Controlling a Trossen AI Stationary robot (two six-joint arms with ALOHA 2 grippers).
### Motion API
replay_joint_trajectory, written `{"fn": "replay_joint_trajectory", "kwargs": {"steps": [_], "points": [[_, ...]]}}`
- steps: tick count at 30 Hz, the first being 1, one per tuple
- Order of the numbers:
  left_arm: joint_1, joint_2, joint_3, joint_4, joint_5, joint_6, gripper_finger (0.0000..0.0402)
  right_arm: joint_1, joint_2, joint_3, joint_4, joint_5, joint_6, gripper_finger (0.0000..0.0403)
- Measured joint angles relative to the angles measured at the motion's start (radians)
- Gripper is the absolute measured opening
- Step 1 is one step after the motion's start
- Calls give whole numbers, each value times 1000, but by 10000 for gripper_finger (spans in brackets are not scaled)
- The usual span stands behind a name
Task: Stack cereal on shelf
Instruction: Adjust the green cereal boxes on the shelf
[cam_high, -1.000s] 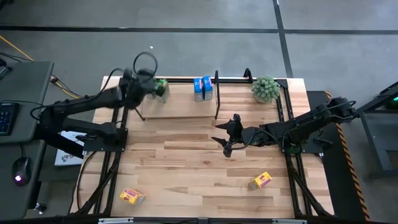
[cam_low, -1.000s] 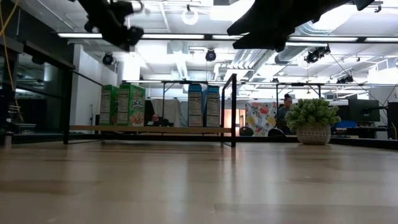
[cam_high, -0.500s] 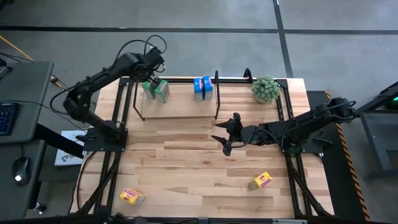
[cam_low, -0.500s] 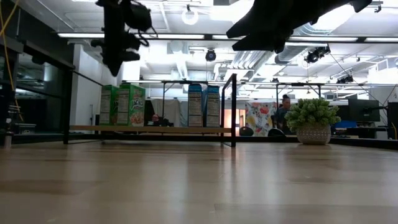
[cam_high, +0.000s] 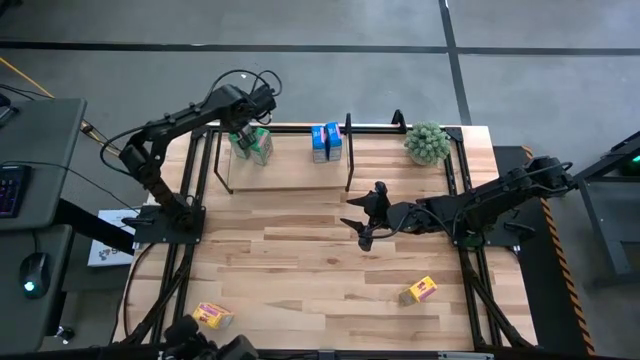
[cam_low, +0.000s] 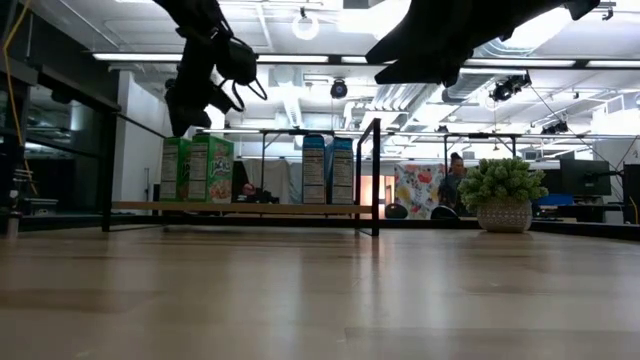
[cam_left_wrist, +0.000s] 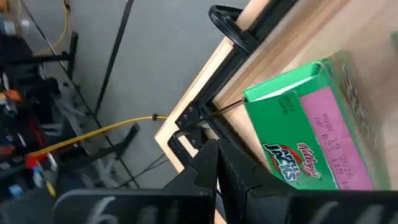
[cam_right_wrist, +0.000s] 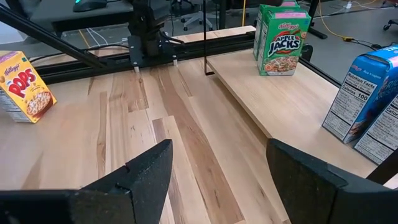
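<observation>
With green boxes (cam_high: 252, 145) and blue boxes (cam_high: 326, 142) upright on the shelf (cam_high: 290, 175), we judge the yellow boxes (cam_high: 417, 290) on the tabletop (cam_high: 300, 260) light, crushable cardboard, best pinched across the narrow sides by the spread right gripper (cam_high: 362, 222); the left gripper (cam_high: 238, 128) is closed, empty.

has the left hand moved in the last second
Yes. In the high view the left hand has turned, and now hangs shut above the green boxes on the shelf.
</observation>
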Motion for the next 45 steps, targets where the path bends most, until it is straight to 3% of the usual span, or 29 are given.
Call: {"fn": "replay_joint_trajectory", "kwargs": {"steps": [15, 26, 32, 45], "points": [[0, -1, 0, -31, 54, 434, 0, 0, 0, 0, -4, 0, 0, 252], [32, -1, 0, -59, 60, 464, 0, 0, 0, 0, -13, 1, 0, 252], [33, -1, 0, -67, 179, 535, 0, 0, 0, 0, -15, 1, 0, 252], [20, -1, 0, -84, 184, 552, 0, 0, 0, 0, -20, 1, 0, 252]]}}
